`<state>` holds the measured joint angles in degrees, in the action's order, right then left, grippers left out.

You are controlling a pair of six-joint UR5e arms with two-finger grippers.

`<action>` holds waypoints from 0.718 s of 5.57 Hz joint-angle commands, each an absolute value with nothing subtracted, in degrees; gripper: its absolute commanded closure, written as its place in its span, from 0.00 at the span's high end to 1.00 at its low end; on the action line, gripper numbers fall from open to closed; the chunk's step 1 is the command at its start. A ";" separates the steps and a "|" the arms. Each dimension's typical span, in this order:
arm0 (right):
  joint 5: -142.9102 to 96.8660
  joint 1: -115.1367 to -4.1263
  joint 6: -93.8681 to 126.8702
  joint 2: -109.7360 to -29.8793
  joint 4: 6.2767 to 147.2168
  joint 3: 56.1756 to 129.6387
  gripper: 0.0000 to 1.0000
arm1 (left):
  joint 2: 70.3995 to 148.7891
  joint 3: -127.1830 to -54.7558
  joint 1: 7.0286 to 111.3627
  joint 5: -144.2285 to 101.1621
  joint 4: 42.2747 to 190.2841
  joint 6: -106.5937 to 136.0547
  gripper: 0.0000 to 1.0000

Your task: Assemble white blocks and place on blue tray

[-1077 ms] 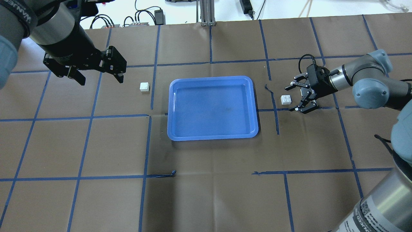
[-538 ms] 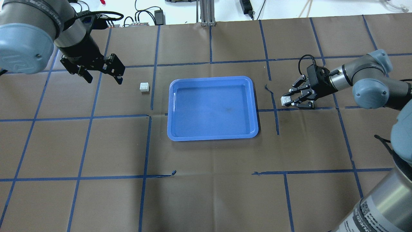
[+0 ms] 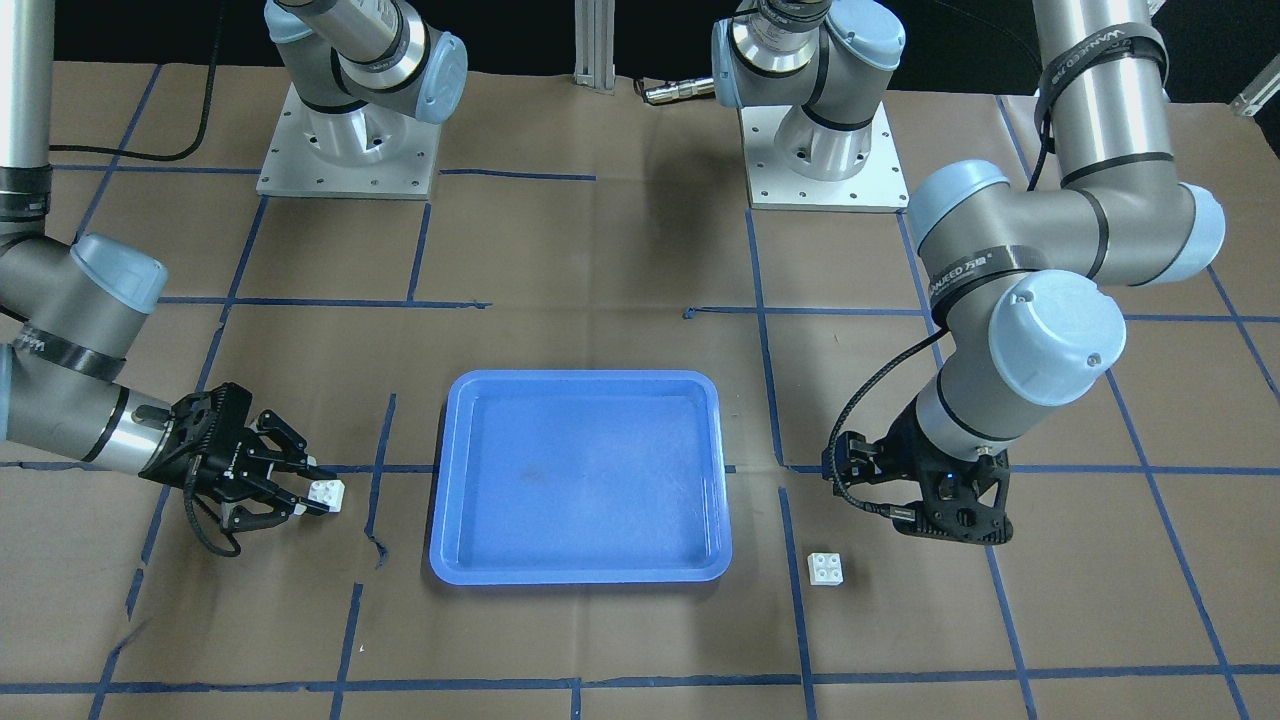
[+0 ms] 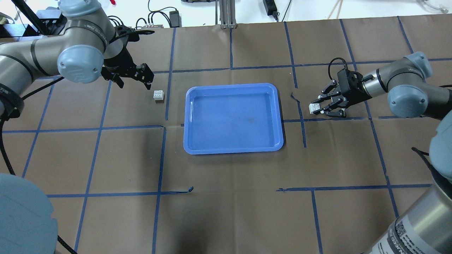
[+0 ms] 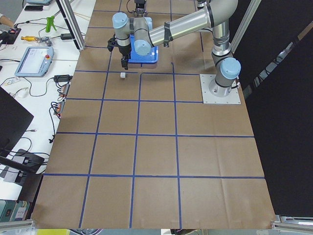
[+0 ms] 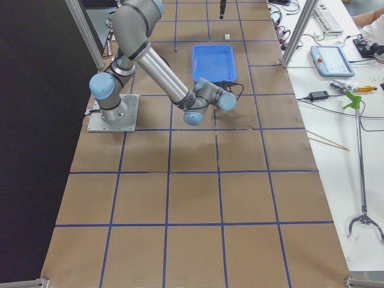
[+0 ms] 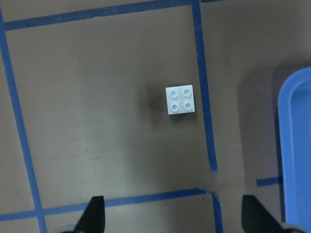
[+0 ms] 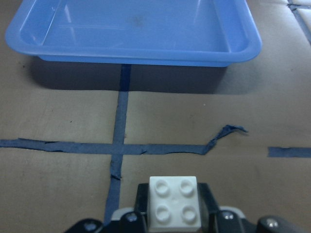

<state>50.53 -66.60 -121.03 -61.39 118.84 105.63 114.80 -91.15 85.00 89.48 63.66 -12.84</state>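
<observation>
On the right, went within the last second from spread around a white block to pressed onto it. Now pinches the gripped white block [image 4: 313, 108] at the fingertips of the right pincer [image 4: 316, 108], studs up. Cannot tell whether already clear of the table [image 4: 229, 211] or still touching it.

On the left, swung in and came lower over the same second. Now hangs with the left pincer [image 4: 135, 85] spread wide and holding nothing. Leaves the free white block [image 4: 158, 95] lying studs up just ahead of those fingertips, a little toward the tray side, not yet between them.

Reads as first grasp secured and second grasp about to start; no joining yet, nothing delivered. Calls next, probably, for centring the left pincer over the free white block before descending.

Holds nothing at all in the blue tray [image 4: 185, 120]: bare inside, flat on the table, straight ahead of the right pincer, off to one side of the left pincer, well apart from both
</observation>
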 commanded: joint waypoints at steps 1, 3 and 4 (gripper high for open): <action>50.63 -66.53 -120.32 -67.11 111.34 102.41 0.18 | 121.69 -91.14 87.79 90.08 54.98 -12.66 0.99; 50.45 -66.62 -120.24 -79.04 106.81 107.02 0.17 | 124.36 -91.14 87.80 89.74 53.71 -11.88 0.99; 49.75 -66.71 -120.15 -79.80 107.14 109.49 0.18 | 126.02 -91.14 87.80 90.17 50.39 -11.78 0.98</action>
